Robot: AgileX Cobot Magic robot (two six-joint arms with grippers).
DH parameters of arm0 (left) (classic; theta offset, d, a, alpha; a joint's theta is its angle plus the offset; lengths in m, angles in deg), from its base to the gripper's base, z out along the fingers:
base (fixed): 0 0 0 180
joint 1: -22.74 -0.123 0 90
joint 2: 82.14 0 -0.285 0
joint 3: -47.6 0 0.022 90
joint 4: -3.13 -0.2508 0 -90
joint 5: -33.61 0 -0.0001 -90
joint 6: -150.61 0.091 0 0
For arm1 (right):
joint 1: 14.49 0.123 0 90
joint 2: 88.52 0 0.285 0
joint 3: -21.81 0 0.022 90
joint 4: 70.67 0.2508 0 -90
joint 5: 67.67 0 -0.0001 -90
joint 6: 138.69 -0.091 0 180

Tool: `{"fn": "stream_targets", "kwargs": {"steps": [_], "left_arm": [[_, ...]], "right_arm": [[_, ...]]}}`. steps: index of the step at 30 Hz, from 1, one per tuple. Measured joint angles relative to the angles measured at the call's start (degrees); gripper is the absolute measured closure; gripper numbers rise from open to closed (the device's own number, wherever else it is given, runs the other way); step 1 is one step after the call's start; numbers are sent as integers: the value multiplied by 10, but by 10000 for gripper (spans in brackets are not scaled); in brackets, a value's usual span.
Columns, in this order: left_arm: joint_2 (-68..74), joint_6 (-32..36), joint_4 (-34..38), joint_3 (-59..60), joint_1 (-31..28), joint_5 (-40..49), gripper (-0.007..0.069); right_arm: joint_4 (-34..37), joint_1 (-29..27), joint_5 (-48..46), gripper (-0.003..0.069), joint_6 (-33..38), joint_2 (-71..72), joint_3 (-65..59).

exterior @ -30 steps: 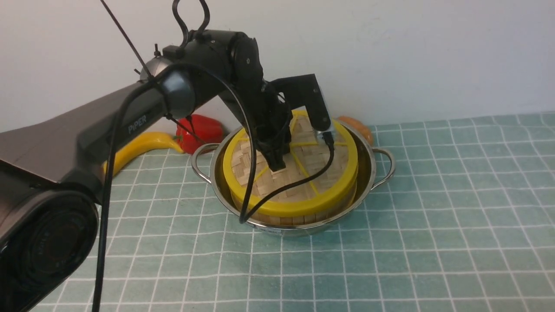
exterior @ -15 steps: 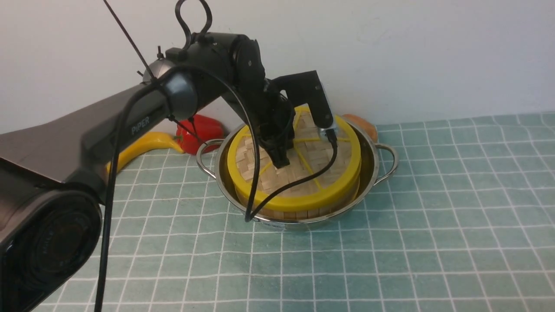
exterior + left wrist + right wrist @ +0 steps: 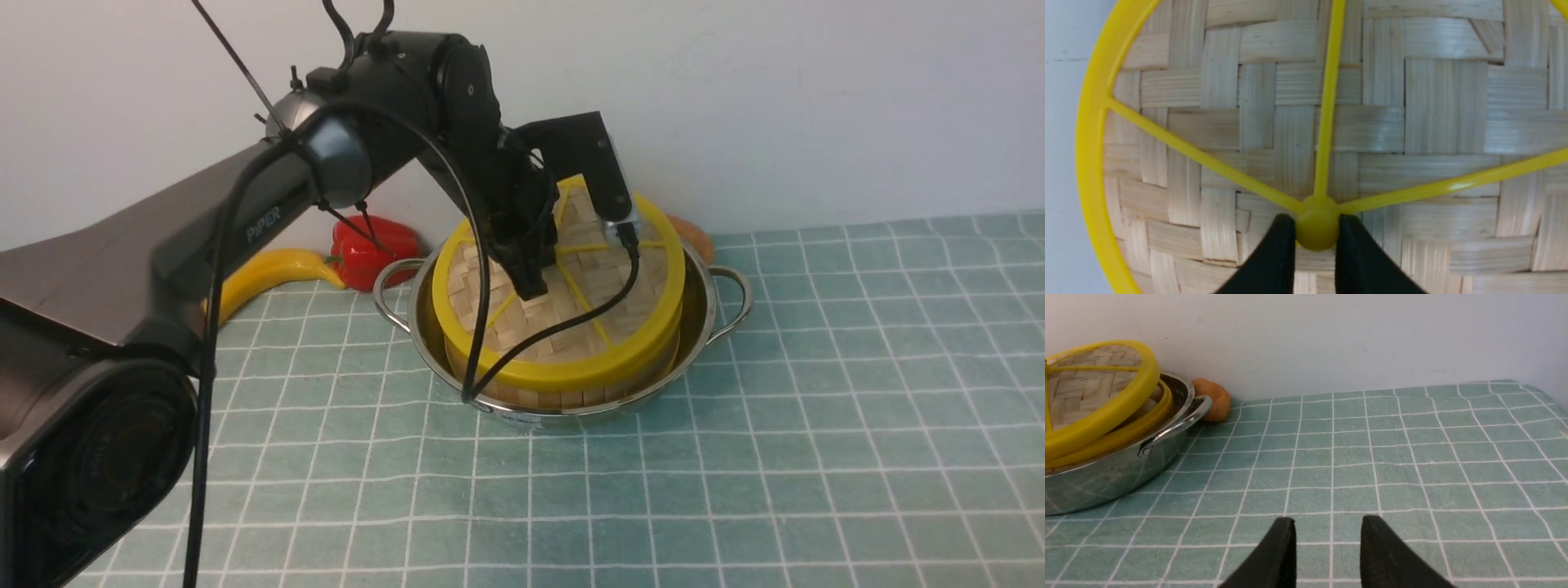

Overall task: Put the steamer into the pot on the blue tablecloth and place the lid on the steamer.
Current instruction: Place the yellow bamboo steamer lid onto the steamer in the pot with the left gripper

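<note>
Left gripper (image 3: 1316, 245): closed on the yellow hub (image 3: 1317, 226) of the lid (image 3: 563, 306), a finger on each side; the hub is the only raised part fit for a pinch.
Lid attitude: tilted, far edge raised toward the rear edge of the tabletop, near edge low on the steamer (image 3: 571, 392). Being a disc it has no long axis; its face points up and toward the front edge. Judged not yet seated flat.
Steamer: upright inside the pot (image 3: 709, 314), its yellow rim visible under the raised lid from the right wrist.
Pot: on the blue tablecloth (image 3: 816, 408), toward the rear edge, handles to left and right.
Right gripper (image 3: 1327, 555): parted and empty, low over bare cloth, well apart from the pot.
Bystanders: red pepper (image 3: 367, 249), yellow banana (image 3: 261, 278) and an orange-brown item (image 3: 1210, 399) along the rear edge.
Step in hand: levelling the lid, then release.
</note>
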Motion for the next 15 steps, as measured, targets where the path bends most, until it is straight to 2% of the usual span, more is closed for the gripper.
{"fn": "stream_targets", "kwargs": {"steps": [7, 15], "left_arm": [[2, 1, 0, -4, 0, 2, 508], [3, -2, 0, -37, 0, 50, 508]], "right_arm": [[0, 0, 0, 416, 0, 0, 0], [0, 0, 0, 416, 0, 0, 0]]}}
